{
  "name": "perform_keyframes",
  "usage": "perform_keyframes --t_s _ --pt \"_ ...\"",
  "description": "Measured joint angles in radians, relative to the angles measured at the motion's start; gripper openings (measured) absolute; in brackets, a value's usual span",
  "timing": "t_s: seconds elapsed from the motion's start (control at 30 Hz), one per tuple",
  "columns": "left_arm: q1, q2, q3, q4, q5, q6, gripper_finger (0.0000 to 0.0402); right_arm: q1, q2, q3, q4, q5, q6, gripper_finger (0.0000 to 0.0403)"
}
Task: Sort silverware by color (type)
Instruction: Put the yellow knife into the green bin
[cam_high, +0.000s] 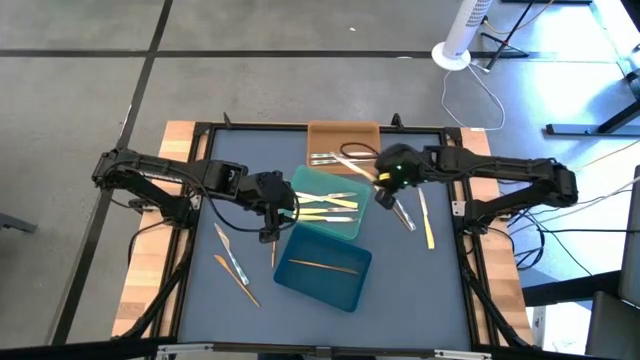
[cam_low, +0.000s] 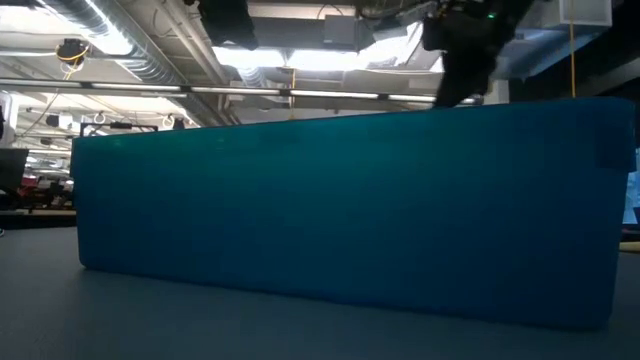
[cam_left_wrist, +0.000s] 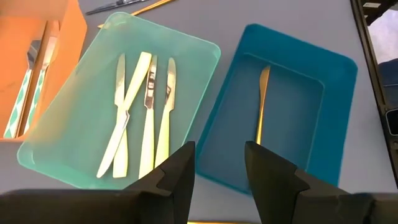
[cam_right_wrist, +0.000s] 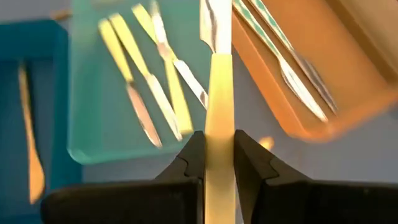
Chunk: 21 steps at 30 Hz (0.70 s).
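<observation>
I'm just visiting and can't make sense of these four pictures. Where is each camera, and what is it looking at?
High view: overhead, looking down at a slant; shows both arms, left gripper and right gripper.
Low view: at tabletop height, facing the dark blue tray; an arm shows above it.
Left wrist view: on the left arm, past its open fingers, toward the teal tray.
Right wrist view: on the right arm; fingers pinch a pale yellow utensil.
Both wrist views share the teal tray.

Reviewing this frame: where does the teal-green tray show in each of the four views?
High view: teal-green tray at table centre, between the grippers.
Low view: not visible; the dark blue tray fills the picture.
Left wrist view: left of centre, holding pale yellow utensils.
Right wrist view: upper left.
Shared landmark: the dark blue tray beside it.
</observation>
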Motion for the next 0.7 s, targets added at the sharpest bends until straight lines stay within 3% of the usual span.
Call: perform_keyframes --t_s 0.47,0.7 --pt "0.000 0.000 0.000 0.000 0.000 0.000 0.0134 0.000 0.239 0.000 0.275 -0.080 -0.106 0.0037" --pt "0.000 0.000 0.000 0.001 0.000 0.000 0.0134 0.000 0.349 0.000 0.388 -0.192 -0.194 0.0037"
